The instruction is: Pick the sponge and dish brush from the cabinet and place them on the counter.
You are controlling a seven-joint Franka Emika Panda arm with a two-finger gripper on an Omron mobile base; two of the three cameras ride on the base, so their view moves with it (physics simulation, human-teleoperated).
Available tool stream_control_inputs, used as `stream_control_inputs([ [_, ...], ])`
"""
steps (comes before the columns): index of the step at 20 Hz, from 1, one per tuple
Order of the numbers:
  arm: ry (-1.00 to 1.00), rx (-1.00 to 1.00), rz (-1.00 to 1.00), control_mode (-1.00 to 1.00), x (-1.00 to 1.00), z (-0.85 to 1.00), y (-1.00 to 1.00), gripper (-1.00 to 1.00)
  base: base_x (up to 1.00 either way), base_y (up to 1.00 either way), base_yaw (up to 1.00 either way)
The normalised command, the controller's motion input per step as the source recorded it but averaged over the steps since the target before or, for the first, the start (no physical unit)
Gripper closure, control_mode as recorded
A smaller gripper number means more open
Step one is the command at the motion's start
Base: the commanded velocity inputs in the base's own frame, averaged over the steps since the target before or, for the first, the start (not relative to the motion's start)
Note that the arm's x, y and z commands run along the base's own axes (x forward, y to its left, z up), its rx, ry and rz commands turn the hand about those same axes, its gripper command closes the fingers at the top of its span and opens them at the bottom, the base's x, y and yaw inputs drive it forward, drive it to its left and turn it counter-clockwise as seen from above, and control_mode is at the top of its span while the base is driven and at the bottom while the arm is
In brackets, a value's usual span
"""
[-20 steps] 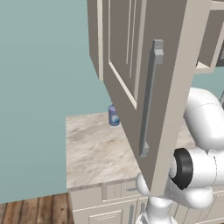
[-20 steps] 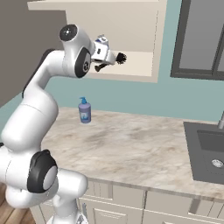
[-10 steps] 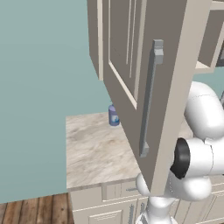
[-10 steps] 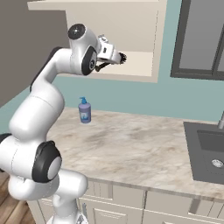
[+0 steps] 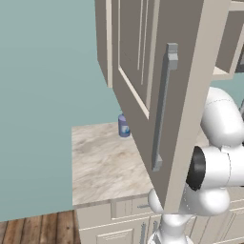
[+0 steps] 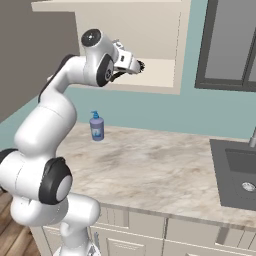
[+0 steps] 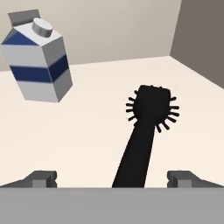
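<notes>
1. A teal wall [image 5: 43, 95] fills the left half of the left base view and runs behind the counter in the right base view; wooden floorboards [image 5: 33, 231] show at the lower left of the left base view.
2. The counter [image 6: 160, 170], a beige-grey marbled slab, spans the middle of the right base view, with beige drawers and doors [image 6: 150, 240] beneath its front edge along the bottom.
3. The cabinet [image 6: 150, 45] hangs at the top centre of the right base view, its inside pale and open to the camera. In the left base view its raised-panel door [image 5: 157, 95] stands swung out across the centre and right, with the long grey bar handle [image 5: 162, 105] running down it.
4. A dark-framed window [image 6: 230, 45] sits at the upper right of the right base view, above a dark sink [image 6: 240, 172] let into the counter at the right edge.
5. The white arm [image 6: 55, 125] rises from the lower left of the right base view and reaches up into the cabinet.
6. A blue-and-white carton [image 7: 39, 59] stands on the cabinet shelf [image 7: 87, 140], upper left of the hand view, tilted in that picture.
7. A blue soap bottle [image 6: 96, 126] stands on the counter near the wall, left of centre.
8. The dish brush [image 7: 146, 131], black, lies on the shelf in the middle of the hand view, bristled head away from the camera, handle running toward the bottom edge.
9. The gripper [image 7: 113, 177] has its jaws spread wide, one tip at each lower side of the hand view, the brush handle between them and touching neither.
</notes>
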Motion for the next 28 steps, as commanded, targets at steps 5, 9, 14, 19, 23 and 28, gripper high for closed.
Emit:
stream_control_inputs([
  [5, 0.01, 0.00, 0.00, -1.00, 0.06, -0.11, -0.02, -1.00, 0.00, 0.00, 0.00],
  [9, 0.02, 0.00, 0.00, -1.00, 0.04, -0.21, -0.01, -1.00, 0.00, 0.00, 0.00],
  [14, 0.04, 0.00, 0.00, -1.00, 0.02, -0.22, 0.00, -1.00, 0.00, 0.00, 0.00],
  [19, 0.04, 0.00, 0.00, -1.00, 0.02, -0.09, 0.00, -1.00, 0.00, 0.00, 0.00],
  [23, 0.10, 0.00, 0.00, -1.00, 0.03, -0.10, 0.00, -1.00, 0.00, 0.00, 0.00],
  [28, 0.04, -0.03, 0.00, -1.00, 0.11, -0.41, 0.00, -1.00, 0.00, 0.00, 0.00],
])
